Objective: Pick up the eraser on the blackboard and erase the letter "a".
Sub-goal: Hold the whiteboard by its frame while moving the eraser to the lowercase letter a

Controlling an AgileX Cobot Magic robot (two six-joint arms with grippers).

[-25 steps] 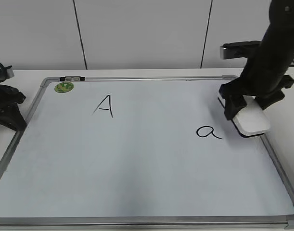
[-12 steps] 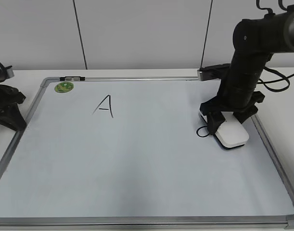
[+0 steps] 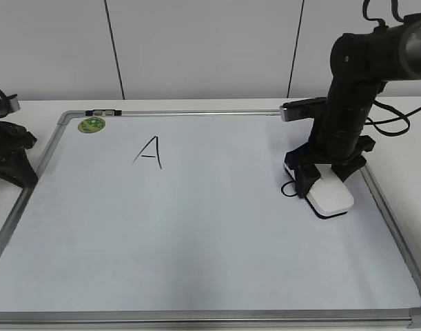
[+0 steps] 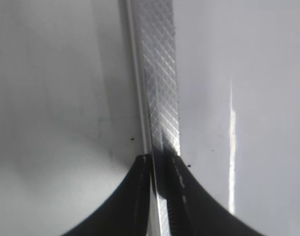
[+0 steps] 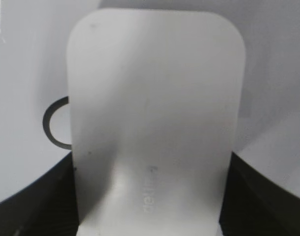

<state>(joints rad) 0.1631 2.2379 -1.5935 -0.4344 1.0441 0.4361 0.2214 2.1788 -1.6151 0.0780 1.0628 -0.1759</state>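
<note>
The blackboard (image 3: 196,234) is a large white board with a silver frame lying flat on the table. My right gripper (image 3: 322,178) is shut on the white eraser (image 3: 331,196), pressing it flat on the board over the letter "a" (image 3: 287,189). Only the left curve of the letter shows beside the eraser, also in the right wrist view (image 5: 52,123), where the eraser (image 5: 154,113) fills the frame. My left gripper (image 4: 159,162) is shut and rests over the board's left frame edge (image 4: 159,73).
A capital "A" (image 3: 149,152) is written at the upper left of the board. A round green sticker (image 3: 91,125) sits in the top left corner. The left arm (image 3: 7,155) rests off the board's left side.
My right gripper has lowered the eraser through the air onto the letter "a", covering most of it. The left arm has not moved.
</note>
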